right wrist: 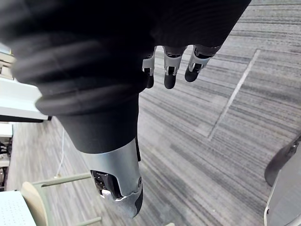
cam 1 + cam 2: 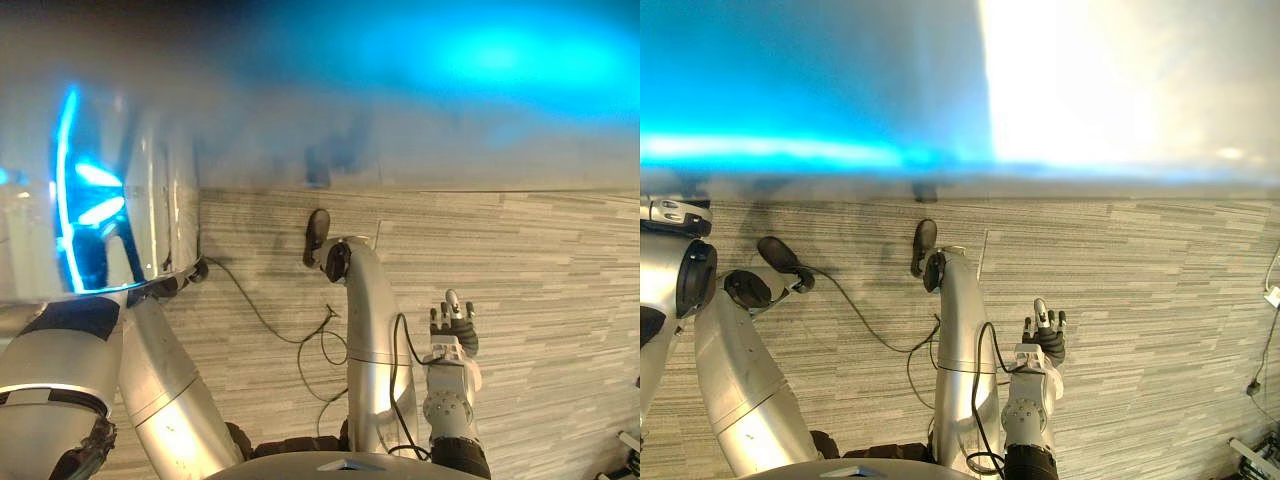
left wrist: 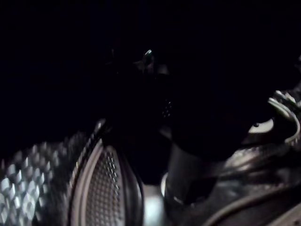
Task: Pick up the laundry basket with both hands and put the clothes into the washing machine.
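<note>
Floor: you have a grey floor in fine stripes [image 2: 1160, 300] across the lower half of the head views, from 3 o'clock round to 9 o'clock.
Seam: a thin pale line [image 1: 233, 94] cuts slantwise across the stripes.
Plug: a small white piece [image 2: 1272, 296] hangs on a thin cable at 3 o'clock, at the very edge.
Frame: a pale object [image 2: 1252, 452] lies at 4 o'clock, too small for you to tell what it is.
Chair: a pale green chair [image 1: 32, 202] shows in the right wrist view.
Table: a white top [image 1: 9, 207] lies just beside the chair.
Ledge: a white surface [image 1: 16, 101] stands well apart from the chair.
</note>
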### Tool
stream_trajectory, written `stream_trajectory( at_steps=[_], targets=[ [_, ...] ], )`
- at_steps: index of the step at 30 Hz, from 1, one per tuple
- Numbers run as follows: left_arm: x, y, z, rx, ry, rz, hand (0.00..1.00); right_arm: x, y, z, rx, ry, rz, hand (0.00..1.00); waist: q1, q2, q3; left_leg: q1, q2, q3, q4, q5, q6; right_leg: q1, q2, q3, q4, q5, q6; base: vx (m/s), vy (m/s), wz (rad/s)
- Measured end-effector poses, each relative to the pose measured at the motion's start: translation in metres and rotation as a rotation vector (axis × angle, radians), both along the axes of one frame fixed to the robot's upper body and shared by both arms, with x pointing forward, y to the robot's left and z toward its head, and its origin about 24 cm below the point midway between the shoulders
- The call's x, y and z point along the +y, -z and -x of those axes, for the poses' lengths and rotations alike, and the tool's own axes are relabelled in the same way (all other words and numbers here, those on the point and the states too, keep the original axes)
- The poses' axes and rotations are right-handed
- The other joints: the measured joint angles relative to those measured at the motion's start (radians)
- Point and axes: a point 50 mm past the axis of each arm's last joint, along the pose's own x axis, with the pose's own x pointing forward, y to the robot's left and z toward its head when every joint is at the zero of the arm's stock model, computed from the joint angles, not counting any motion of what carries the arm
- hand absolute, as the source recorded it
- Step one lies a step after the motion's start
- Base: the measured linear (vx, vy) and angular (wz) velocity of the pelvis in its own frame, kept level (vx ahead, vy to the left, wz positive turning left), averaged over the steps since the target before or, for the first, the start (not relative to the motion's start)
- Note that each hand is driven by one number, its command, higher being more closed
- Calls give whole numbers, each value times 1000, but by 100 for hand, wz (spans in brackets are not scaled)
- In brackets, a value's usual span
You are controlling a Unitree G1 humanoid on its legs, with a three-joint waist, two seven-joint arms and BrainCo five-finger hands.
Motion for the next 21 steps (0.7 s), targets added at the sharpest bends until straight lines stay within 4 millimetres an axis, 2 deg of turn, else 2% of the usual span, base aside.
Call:
stream_trajectory(
  at_steps=[1, 3, 4, 5, 6, 7, 8, 9, 11, 14, 15, 16, 18, 20, 21],
  targets=[
    [0, -4, 3, -20, -20, -42, 0, 0, 0, 0, 1, 1, 2, 0, 0, 0, 0, 0, 0, -1, 0, 1, -1, 0, 0, -1, 1, -1, -1, -8, -33, 2],
    [1, -21, 18, -113, -245, -369, 0, 1, 0, 0, 11, -18, 30, 0, 2, 0, 0, 1, 1, -2, -1, 2, -2, 1, 0, -2, 4, -1, -2, -8, -37, 2],
    [-3, -26, 26, -154, -474, -644, 0, 2, 0, -1, 7, -32, 38, 0, 3, 0, 0, 2, 1, -2, 0, 2, -1, 1, 0, -1, 7, -2, -2, -2, -33, 3],
    [-8, -21, 29, -176, -691, -915, 0, 5, -1, -1, -2, -53, 45, 0, 6, 0, 0, 5, 1, -2, -1, 3, -2, 3, 0, -1, 10, -3, -4, 0, -34, 4],
    [-12, -14, 28, -178, -780, -1049, 0, 6, -1, -1, -5, -62, 51, 0, 10, 0, 0, 9, 0, -1, -2, 4, -1, 5, -1, -1, 12, -4, -5, 3, -40, 5],
    [-18, 6, 21, -162, -917, -1316, 0, 8, -1, -1, -18, -77, 60, 0, 17, 1, 1, 20, -1, 3, -5, 6, -1, 11, -4, -1, 13, -5, -6, 4, -36, 6],
    [-19, 17, 18, -146, -962, -1438, 0, 8, -2, -2, -27, -78, 64, 0, 18, 1, 2, 27, -2, 6, -8, 6, -1, 16, -6, -1, 12, -6, -6, 3, -58, 16],
    [-22, 56, 7, -58, -896, -1622, 0, 7, -4, -1, -39, -72, 69, 0, 15, 1, 7, 56, -11, 14, -24, 11, -3, 39, -13, -1, 4, -8, -6, 3, -52, 16],
    [-18, 82, 2, 32, -798, -1623, 0, 7, -5, -1, -44, -71, 67, 0, 15, 1, 10, 83, -15, 24, -39, 15, -6, 57, -15, 2, -4, -10, -6, 4, -58, 13],
    [13, 139, -4, 310, -632, -1485, 0, 8, -6, -1, -47, -80, 58, 0, 19, 0, 13, 164, -17, 47, -88, 30, -20, 116, -14, 2, -33, -11, -11, 7, -94, 8],
    [18, 147, -3, 344, -614, -1454, 0, 8, -6, -1, -47, -81, 57, 0, 21, 0, 13, 178, -18, 50, -98, 35, -22, 128, -13, 1, -38, -11, -13, 13, -131, 7],
    [22, 166, -2, 397, -571, -1411, 0, 8, -6, -1, -45, -82, 57, 0, 28, 0, 12, 209, -18, 56, -118, 42, -29, 151, -10, 0, -51, -10, -17, 14, -111, 7],
    [20, 185, 1, 428, -515, -1372, 0, 8, -5, -1, -39, -84, 57, 0, 32, 0, 12, 261, -22, 63, -149, 52, -39, 198, -8, -5, -71, -11, -20, 20, -106, 11],
    [15, 233, 11, 546, -390, -1291, 0, 8, -3, 0, -26, -87, 53, 0, 31, 1, 12, 352, -34, 79, -202, 65, -45, 280, -10, -12, -108, -12, -22, 39, -103, 19],
    [11, 247, 16, 578, -348, -1264, 0, 6, -1, 1, -18, -81, 52, 0, 32, 1, 12, 381, -39, 87, -218, 70, -47, 303, -12, -13, -120, -12, -22, 62, -110, 24]
  ],
)
